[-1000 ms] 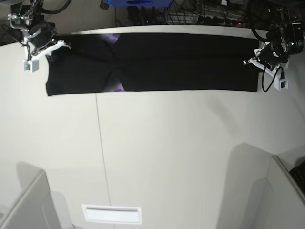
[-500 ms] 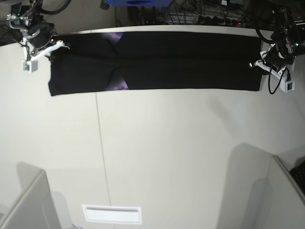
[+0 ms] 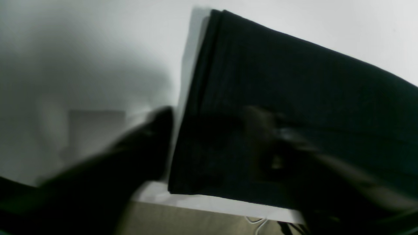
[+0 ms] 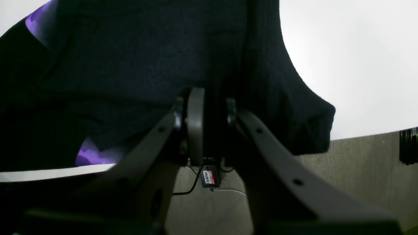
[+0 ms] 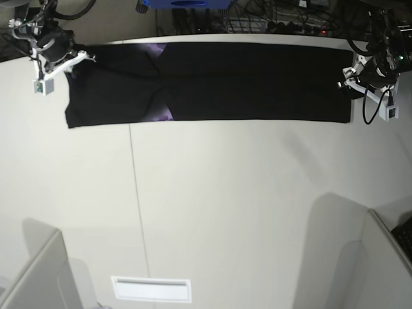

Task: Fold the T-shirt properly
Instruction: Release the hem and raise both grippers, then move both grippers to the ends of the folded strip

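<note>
The shirt (image 5: 212,82) is lying as a long folded band across the table's (image 5: 225,206) far edge, the left gripper (image 3: 209,130) standing with jaws parted astride its end, the right gripper (image 4: 205,107) sitting narrowly pinched on cloth at the other.

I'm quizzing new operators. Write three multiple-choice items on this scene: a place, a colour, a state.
1. Where on the table does the T-shirt lie? A near edge; B far edge; C centre.
2. What colour is the print showing at its folds? A purple; B green; C red.
3. How does the T-shirt lie? A in a crumpled heap; B folded into a long strip; C hanging in the air.

B: it runs along the far edge in the base view. A: purple patches peek out. B: it is one flat, long band.
</note>
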Available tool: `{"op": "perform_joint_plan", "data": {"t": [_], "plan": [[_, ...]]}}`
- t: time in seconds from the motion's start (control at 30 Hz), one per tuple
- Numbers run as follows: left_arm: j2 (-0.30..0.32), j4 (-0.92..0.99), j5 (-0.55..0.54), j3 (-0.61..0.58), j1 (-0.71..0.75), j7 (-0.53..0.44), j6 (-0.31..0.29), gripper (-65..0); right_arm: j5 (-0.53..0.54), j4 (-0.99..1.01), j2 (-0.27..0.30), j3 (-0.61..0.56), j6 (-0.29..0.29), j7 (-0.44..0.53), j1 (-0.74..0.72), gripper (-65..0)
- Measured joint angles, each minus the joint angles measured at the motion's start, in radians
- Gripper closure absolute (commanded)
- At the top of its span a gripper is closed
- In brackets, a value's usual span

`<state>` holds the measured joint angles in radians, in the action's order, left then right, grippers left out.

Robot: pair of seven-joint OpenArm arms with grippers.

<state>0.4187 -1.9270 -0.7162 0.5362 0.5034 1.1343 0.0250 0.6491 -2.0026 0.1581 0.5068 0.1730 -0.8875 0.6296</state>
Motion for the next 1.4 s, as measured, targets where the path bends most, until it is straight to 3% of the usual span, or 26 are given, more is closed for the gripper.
{"op": "perform_joint_plan", "data": {"t": [0.07,0.13,0.23,0.3,0.37,0.43,0.57,0.77,0.9,1.2,1.4], "plan": [[-0.002,0.0,-0.003,0.008,0.002,0.0,0.0,-56.6,0.0,0.0,0.0,0.0,0.0,0.0,0.0,-9.2],[-0.013,0.0,-0.018,0.059,0.001,0.0,-0.001,-62.7,0.0,0.0,-0.002,0.0,0.0,0.001,0.0,-9.2],[-0.031,-0.021,0.008,0.15,0.0,-0.005,0.001,-59.4,0.001,0.0,-0.004,-0.001,0.0,0.084,0.003,-8.6],[-0.057,-0.032,-0.014,0.177,-0.005,-0.011,0.001,-48.4,-0.001,0.0,-0.004,-0.003,0.041,0.121,0.006,-8.3],[-0.074,-0.026,-0.092,0.174,-0.005,0.0,0.0,-24.8,0.001,0.0,-0.004,-0.006,0.112,0.116,0.008,-6.2],[-0.086,-0.01,-0.123,0.173,-0.008,-0.001,-0.001,0.0,-0.003,0.0,-0.005,-0.006,0.119,0.116,-0.007,0.0],[-0.117,0.061,-0.101,0.173,-0.054,0.0,-0.002,0.0,0.002,0.079,-0.006,-0.008,0.126,0.099,-0.053,0.0],[-0.119,0.22,0.007,-0.013,-0.119,-0.01,0.0,0.0,0.0,0.207,-0.016,-0.008,0.132,0.045,-0.149,0.0],[-0.11,0.257,0.04,-0.068,-0.159,-0.025,0.0,0.0,-0.003,0.279,-0.014,-0.007,0.131,0.044,-0.182,0.0],[-0.11,0.34,0.092,-0.084,-0.277,-0.034,-0.009,0.0,0.0,0.417,0.006,-0.008,0.134,0.049,-0.335,0.0],[-0.114,0.339,0.092,-0.077,-0.298,-0.019,-0.008,0.0,-0.207,0.433,-0.024,-0.006,0.135,0.05,-0.43,0.0]]}}
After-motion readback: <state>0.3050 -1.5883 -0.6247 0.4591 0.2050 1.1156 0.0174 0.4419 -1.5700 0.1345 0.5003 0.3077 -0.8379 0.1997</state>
